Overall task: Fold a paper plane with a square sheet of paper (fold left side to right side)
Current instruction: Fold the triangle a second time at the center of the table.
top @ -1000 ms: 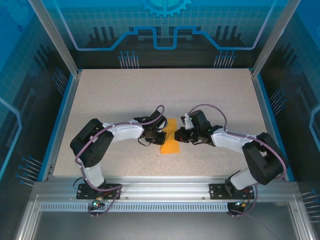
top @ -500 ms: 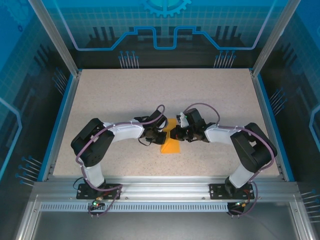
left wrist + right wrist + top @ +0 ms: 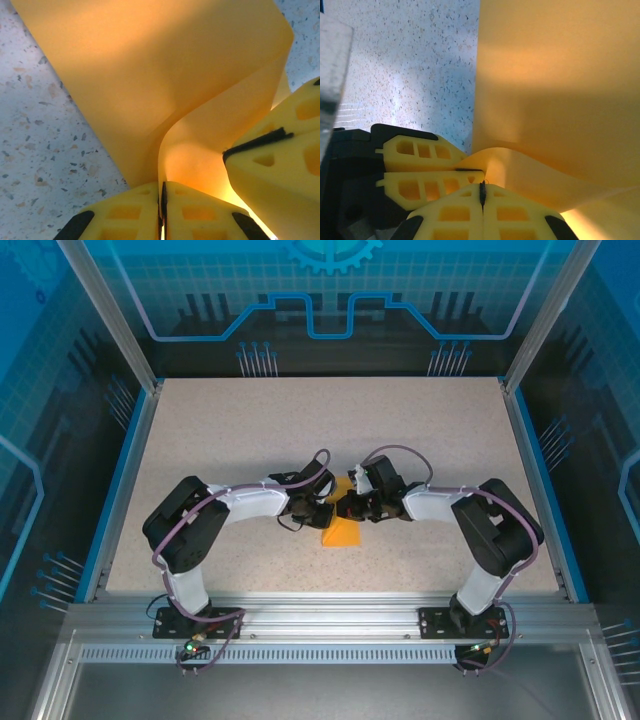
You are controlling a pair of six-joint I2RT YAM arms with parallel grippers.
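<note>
While left hand [image 3: 162, 200] and right hand [image 3: 482, 192], close together, each hold a lifted edge of the curling paper [image 3: 343, 532] at the middle of the table [image 3: 250, 430], left-to-right fold appears half-made; next move likely needs edges aligned, then creased.

Plain bright orange sheet of paper [image 3: 342, 533], partly lifted, curving upward

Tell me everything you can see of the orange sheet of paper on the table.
The square sheet of paper is thin, plain bright orange and unmarked, glowing a little where light passes through. It lies mid-way across the speckled table top, between the two arms. Part of it rests flat, while the near part is lifted into a soft curl, not a sharp crease. The left gripper is nearly shut and the right gripper shut on that raised part, close beside each other.
</note>
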